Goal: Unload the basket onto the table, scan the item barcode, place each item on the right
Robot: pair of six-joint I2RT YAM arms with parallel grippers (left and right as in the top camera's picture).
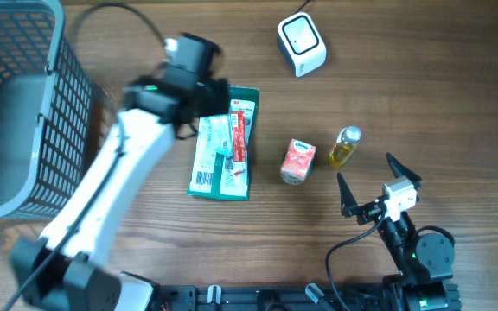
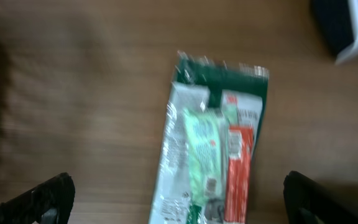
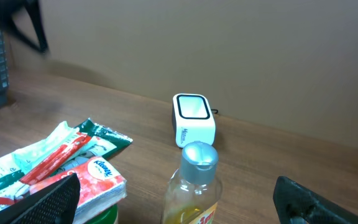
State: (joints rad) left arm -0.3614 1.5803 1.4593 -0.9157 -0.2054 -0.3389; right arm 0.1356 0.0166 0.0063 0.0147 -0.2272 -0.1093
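Holds left tool [image 2: 179, 177] apart above the green packet [image 2: 210, 143] on the table [image 2: 73, 93], right tool [image 1: 366, 168] apart near the bottle [image 1: 345, 147].

Basket [image 1: 24, 112] at far left, packet [image 1: 223, 142] to its right, then tissue pack [image 1: 298, 161], then bottle [image 1: 345, 147]; scanner [image 1: 302, 45] behind them.

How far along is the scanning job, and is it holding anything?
Nothing looks scanned yet. In hand: nothing; the green packet lies flat on the table under the open left gripper, and the right gripper is open near the bottle and tissue pack. Left: pick an item and show its barcode to the white scanner.
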